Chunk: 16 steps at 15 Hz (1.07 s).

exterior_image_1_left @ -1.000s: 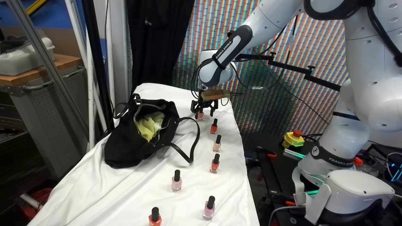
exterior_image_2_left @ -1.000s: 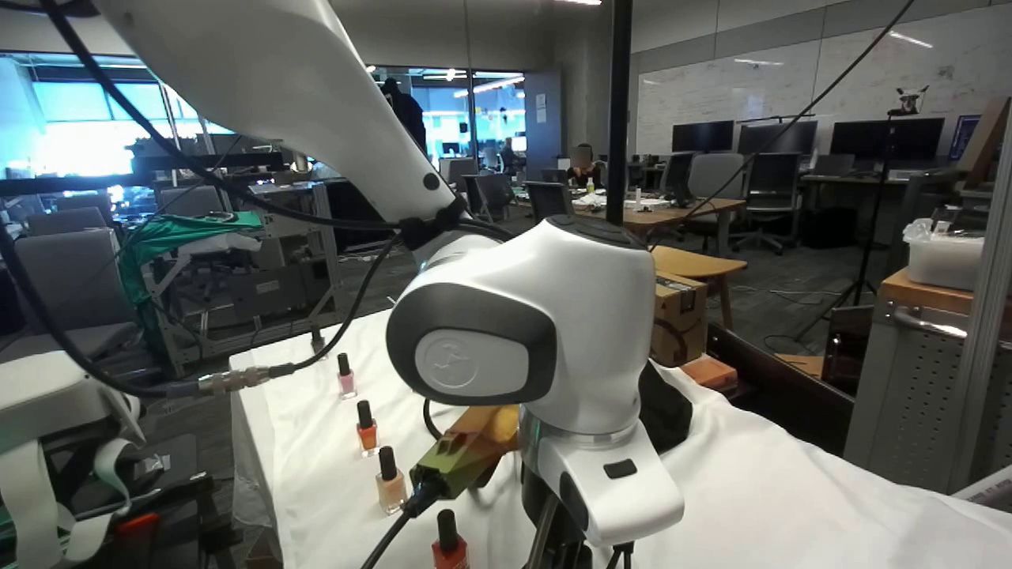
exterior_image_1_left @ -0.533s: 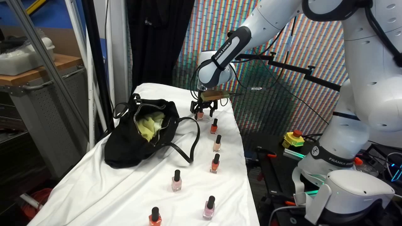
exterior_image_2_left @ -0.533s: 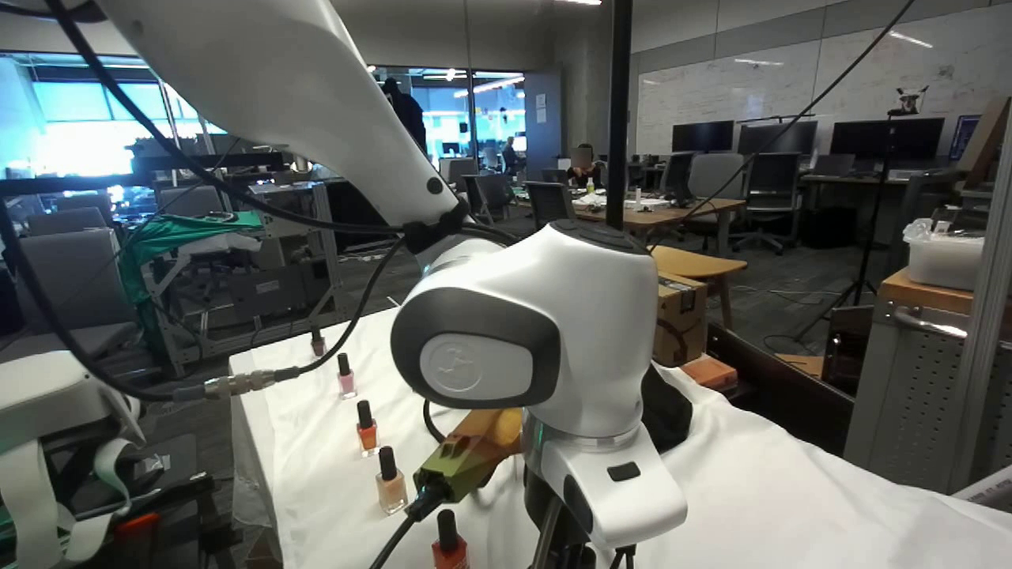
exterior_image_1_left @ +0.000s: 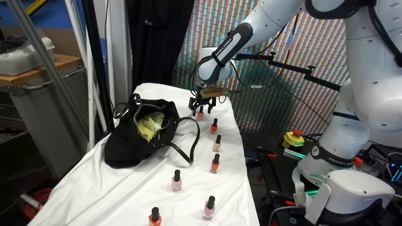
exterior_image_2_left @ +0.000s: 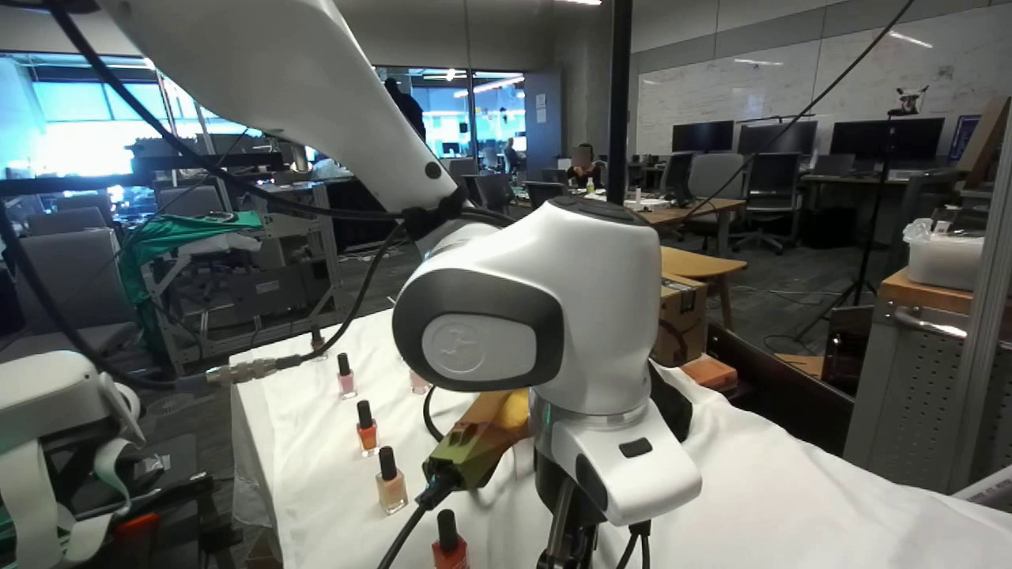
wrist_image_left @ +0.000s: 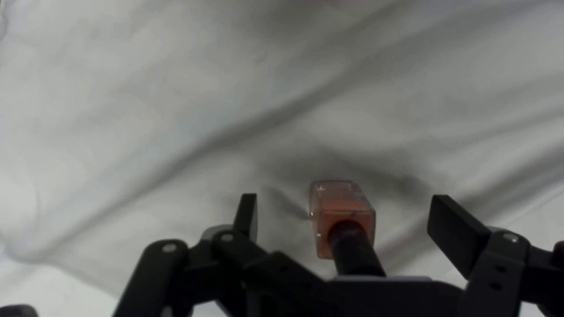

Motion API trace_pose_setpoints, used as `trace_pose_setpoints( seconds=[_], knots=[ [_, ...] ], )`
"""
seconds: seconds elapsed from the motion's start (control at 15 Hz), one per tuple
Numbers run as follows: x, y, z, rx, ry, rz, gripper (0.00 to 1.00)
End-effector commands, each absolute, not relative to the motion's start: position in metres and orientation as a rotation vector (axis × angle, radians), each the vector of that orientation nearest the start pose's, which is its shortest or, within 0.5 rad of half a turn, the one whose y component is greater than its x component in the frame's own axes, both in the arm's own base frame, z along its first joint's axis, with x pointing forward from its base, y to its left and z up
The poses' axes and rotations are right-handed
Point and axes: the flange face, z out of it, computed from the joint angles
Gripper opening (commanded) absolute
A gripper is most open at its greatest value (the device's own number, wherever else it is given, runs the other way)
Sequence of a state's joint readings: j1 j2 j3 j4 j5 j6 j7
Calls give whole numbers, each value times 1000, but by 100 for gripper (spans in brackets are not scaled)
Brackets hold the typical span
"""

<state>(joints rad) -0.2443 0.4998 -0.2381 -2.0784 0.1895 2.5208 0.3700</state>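
Coral polish btl (exterior_image_1_left: pixel 200 114) ungripped. L-R in an exterior view: black bag (exterior_image_1_left: pixel 128 150), L edge of draped table (exterior_image_1_left: pixel 125 201); btl upright toward far-R corner, under gripper (exterior_image_1_left: pixel 201 112) w/ jaws wide; red btl (exterior_image_1_left: pixel 214 129). Gripper's risen slightly in last half-sec, btl unmoved, so nothing's picked up.

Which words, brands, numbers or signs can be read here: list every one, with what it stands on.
"ANKA EMIKA": forearm, its start unclear beside the strap.
"FRANKA EMI": base band, its end curving out of sight.
Logos without words: base band, wrist cap.
Too small or blurred: marks on the red bottle, box, door papers, whiteboard and white pipe.
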Motion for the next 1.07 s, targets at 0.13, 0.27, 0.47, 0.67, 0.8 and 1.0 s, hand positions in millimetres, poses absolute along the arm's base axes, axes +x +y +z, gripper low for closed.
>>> trace_pose_setpoints(
  seconds=[0.13, 0.27, 0.47, 0.67, 0.8, 1.0],
  knots=[
    [522, -276, 193, -2780, 1466, 23, 100],
    [522, -277, 190, -2780, 1470, 33, 100],
    [521, -278, 184, -2776, 1475, 54, 100],
    [521, -277, 177, -2778, 1470, 72, 100],
    [521, -276, 172, -2778, 1465, 89, 100],
    [522, -276, 169, -2783, 1461, 97, 100]
  ],
)
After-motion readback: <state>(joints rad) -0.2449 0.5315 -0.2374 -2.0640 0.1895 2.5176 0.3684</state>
